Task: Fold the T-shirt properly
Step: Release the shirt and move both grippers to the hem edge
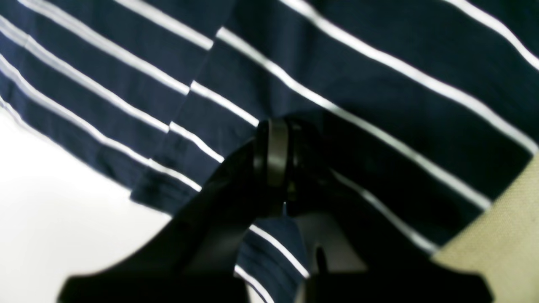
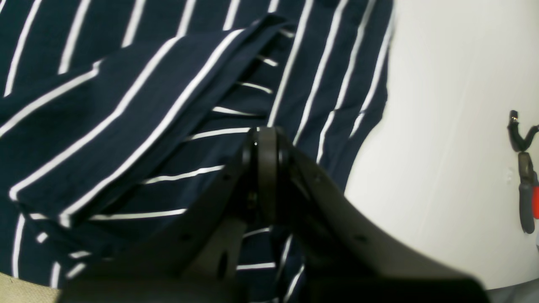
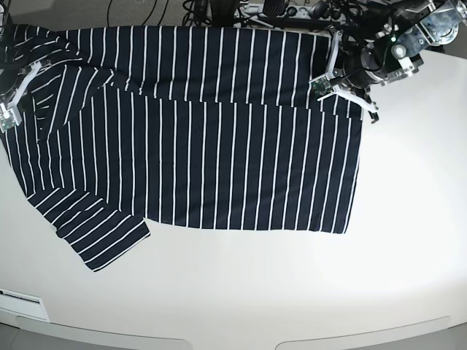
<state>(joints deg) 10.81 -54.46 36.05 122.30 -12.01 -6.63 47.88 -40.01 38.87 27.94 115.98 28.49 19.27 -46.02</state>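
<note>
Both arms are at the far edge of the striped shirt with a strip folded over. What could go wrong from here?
The T-shirt has one sleeve splayed out near the front; it could end up bunched inside the fold. The folded strip by the right gripper looks skewed and rumpled, so creases may set. The left gripper is raised over a corner of the shirt; cloth might slide off.
</note>
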